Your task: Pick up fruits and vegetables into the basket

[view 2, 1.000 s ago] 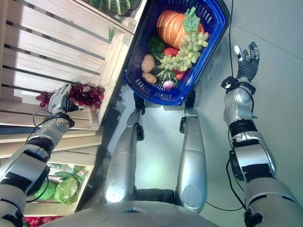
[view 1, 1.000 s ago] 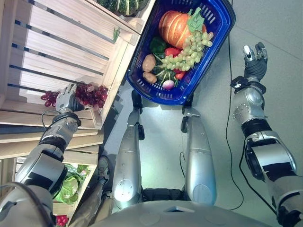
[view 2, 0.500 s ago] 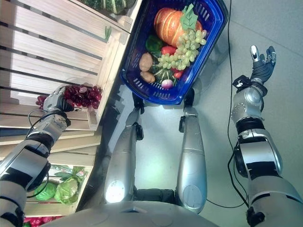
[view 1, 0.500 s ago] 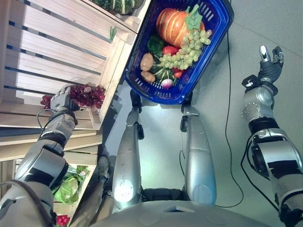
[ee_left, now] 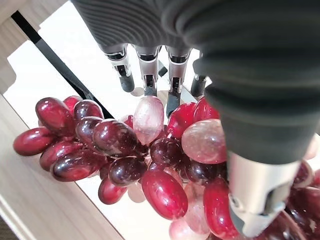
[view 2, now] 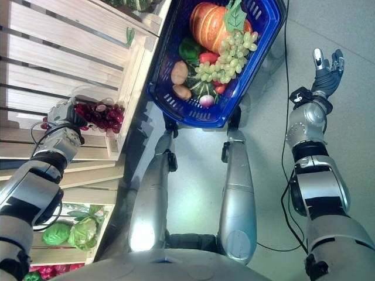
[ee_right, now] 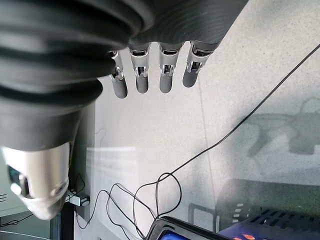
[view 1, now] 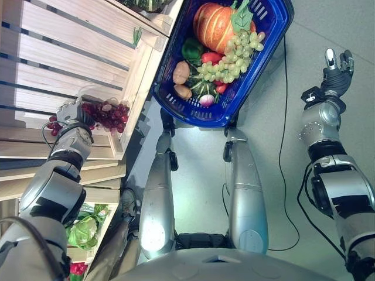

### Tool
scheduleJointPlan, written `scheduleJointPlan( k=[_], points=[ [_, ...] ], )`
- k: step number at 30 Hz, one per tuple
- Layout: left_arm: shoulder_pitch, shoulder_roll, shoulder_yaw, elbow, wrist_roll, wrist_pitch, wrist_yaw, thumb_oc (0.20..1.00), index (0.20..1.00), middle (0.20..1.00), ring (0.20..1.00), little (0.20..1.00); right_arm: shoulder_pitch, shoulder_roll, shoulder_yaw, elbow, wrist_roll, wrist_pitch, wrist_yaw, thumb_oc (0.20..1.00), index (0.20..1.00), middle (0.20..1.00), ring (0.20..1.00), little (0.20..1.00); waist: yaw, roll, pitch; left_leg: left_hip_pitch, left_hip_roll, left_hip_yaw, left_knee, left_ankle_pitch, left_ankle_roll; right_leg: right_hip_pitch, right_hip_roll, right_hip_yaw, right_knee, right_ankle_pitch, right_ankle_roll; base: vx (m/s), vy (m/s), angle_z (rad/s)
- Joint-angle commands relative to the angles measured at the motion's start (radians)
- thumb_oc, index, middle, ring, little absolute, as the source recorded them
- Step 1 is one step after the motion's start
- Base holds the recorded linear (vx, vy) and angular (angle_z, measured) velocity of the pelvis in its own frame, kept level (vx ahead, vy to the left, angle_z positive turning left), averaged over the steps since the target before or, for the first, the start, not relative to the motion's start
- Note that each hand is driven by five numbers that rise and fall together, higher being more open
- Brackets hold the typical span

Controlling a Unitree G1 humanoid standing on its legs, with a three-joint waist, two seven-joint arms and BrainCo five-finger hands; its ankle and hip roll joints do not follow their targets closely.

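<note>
Red grapes (view 1: 108, 115) lay in a wooden crate (view 1: 64, 52) on the robot's left, close to the crate's front corner. The left hand (view 1: 70, 111) was right on the bunch: in the left wrist view its fingers (ee_left: 145, 67) reached over the far side of the grapes and its thumb (ee_left: 255, 200) came down on the near side, so the bunch sat between them, not yet pinched. Most of the bunch stuck out past the hand toward the crate's side wall. Beyond that wall stood a blue basket (view 1: 266, 52) on the grey floor (view 1: 304, 23), well apart from the grapes. It already held a pumpkin (view 1: 214, 23), green grapes (view 1: 231, 55), two potatoes (view 1: 181, 72) and other vegetables. The right hand (view 1: 337, 67) hung over the floor to the right of the basket, fingers straight and holding nothing.
</note>
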Motion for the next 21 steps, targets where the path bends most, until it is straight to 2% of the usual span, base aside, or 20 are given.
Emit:
scheduleJointPlan(
  k=[1,2,3,5,7,13,14,15,16,17,18,21],
  points=[
    [0.019,-0.015,-0.016,0.12,0.011,0.036,-0.12,0.793,0.793,0.793,0.793,0.793,0.017,-0.013,0.027,-0.062,0.017,-0.063,-0.01,1.0,1.0,1.0,1.0,1.0,-0.024,-0.016,-0.04,-0.066,-0.064,0.034,0.107,-0.088,0.075,0.07,0.072,-0.083,-0.106,0.033,-0.013,0.0,0.0,0.0],
    [0.017,-0.017,-0.018,0.124,0.011,0.036,-0.143,0.762,0.762,0.762,0.762,0.762,0.017,-0.01,0.027,-0.065,0.014,-0.063,-0.012,1.0,1.0,1.0,1.0,1.0,-0.024,-0.017,-0.04,-0.067,-0.064,0.033,0.106,-0.087,0.074,0.07,0.072,-0.082,-0.108,0.034,-0.012,0.0,0.0,0.0],
    [0.016,-0.021,-0.021,0.131,0.011,0.036,-0.163,0.677,0.677,0.677,0.677,0.677,0.018,-0.007,0.026,-0.071,0.01,-0.062,-0.017,1.0,1.0,1.0,1.0,1.0,-0.026,-0.019,-0.04,-0.068,-0.063,0.033,0.105,-0.087,0.074,0.069,0.073,-0.082,-0.109,0.035,-0.012,-0.02,-0.012,-0.04],
    [0.015,-0.026,-0.027,0.142,0.025,0.03,-0.195,0.68,0.68,0.68,0.68,0.68,0.015,-0.007,0.026,-0.074,0.012,-0.059,-0.019,1.0,1.0,1.0,1.0,1.0,-0.027,-0.022,-0.04,-0.066,-0.062,0.033,0.099,-0.087,0.075,0.07,0.074,-0.083,-0.115,0.038,-0.011,-0.02,-0.012,-0.04],
    [0.013,-0.032,-0.037,0.152,0.037,0.028,-0.238,0.718,0.718,0.718,0.718,0.718,0.013,-0.005,0.027,-0.072,0.016,-0.061,-0.016,1.0,1.0,1.0,1.0,1.0,-0.029,-0.025,-0.04,-0.064,-0.061,0.034,0.094,-0.085,0.075,0.072,0.075,-0.083,-0.121,0.041,-0.01,0.0,0.0,0.0],
    [0.007,-0.043,-0.066,0.164,0.044,0.011,-0.351,0.652,0.652,0.652,0.652,0.652,-0.002,-0.003,0.037,-0.081,0.015,-0.054,-0.03,1.0,1.0,1.0,1.0,1.0,-0.033,-0.026,-0.04,-0.065,-0.063,0.032,0.095,-0.087,0.074,0.072,0.074,-0.081,-0.129,0.048,-0.01,0.0,0.0,0.02],
    [0.005,-0.047,-0.069,0.164,0.048,0.013,-0.375,0.598,0.598,0.598,0.598,0.598,-0.004,-0.002,0.036,-0.082,0.013,-0.052,-0.031,1.0,1.0,1.0,1.0,1.0,-0.035,-0.025,-0.04,-0.065,-0.063,0.033,0.097,-0.088,0.074,0.072,0.074,-0.08,-0.128,0.048,-0.01,-0.01,0.003,0.07],
    [0.004,-0.05,-0.072,0.166,0.043,0.013,-0.391,0.589,0.589,0.589,0.589,0.589,-0.005,-0.001,0.036,-0.079,0.014,-0.053,-0.029,1.0,1.0,1.0,1.0,1.0,-0.035,-0.025,-0.04,-0.065,-0.062,0.034,0.098,-0.089,0.074,0.072,0.073,-0.079,-0.128,0.048,-0.009,-0.01,0.003,0.05],
    [0.001,-0.051,-0.073,0.168,0.047,0.013,-0.408,0.533,0.533,0.533,0.533,0.533,-0.009,-0.003,0.036,-0.074,0.015,-0.051,-0.025,1.0,1.0,1.0,1.0,1.0,-0.036,-0.024,-0.04,-0.064,-0.062,0.034,0.098,-0.089,0.073,0.073,0.073,-0.078,-0.128,0.048,-0.009,0.0,0.0,0.0],
    [0.0,-0.054,-0.076,0.169,0.049,0.011,-0.422,0.395,0.395,0.395,0.395,0.395,-0.011,-0.003,0.037,-0.075,0.015,-0.049,-0.026,1.0,1.0,1.0,1.0,1.0,-0.037,-0.023,-0.04,-0.064,-0.062,0.035,0.099,-0.089,0.073,0.073,0.072,-0.078,-0.129,0.049,-0.009,0.0,0.0,0.0],
    [0.0,-0.057,-0.079,0.169,0.038,0.009,-0.438,0.2,0.2,0.2,0.2,0.2,-0.012,-0.002,0.039,-0.075,0.015,-0.049,-0.027,1.0,1.0,1.0,1.0,1.0,-0.037,-0.023,-0.04,-0.063,-0.062,0.036,0.101,-0.09,0.073,0.075,0.072,-0.077,-0.129,0.049,-0.01,0.0,0.0,0.0],
    [-0.002,-0.058,-0.08,0.173,0.018,0.001,-0.47,0.2,0.2,0.2,0.2,0.2,-0.012,0.001,0.043,-0.074,0.017,-0.05,-0.028,1.0,1.0,1.0,1.0,1.0,-0.038,-0.022,-0.04,-0.059,-0.062,0.036,0.104,-0.093,0.072,0.08,0.07,-0.076,-0.13,0.048,-0.01,0.0,0.0,0.0]
  ],
)
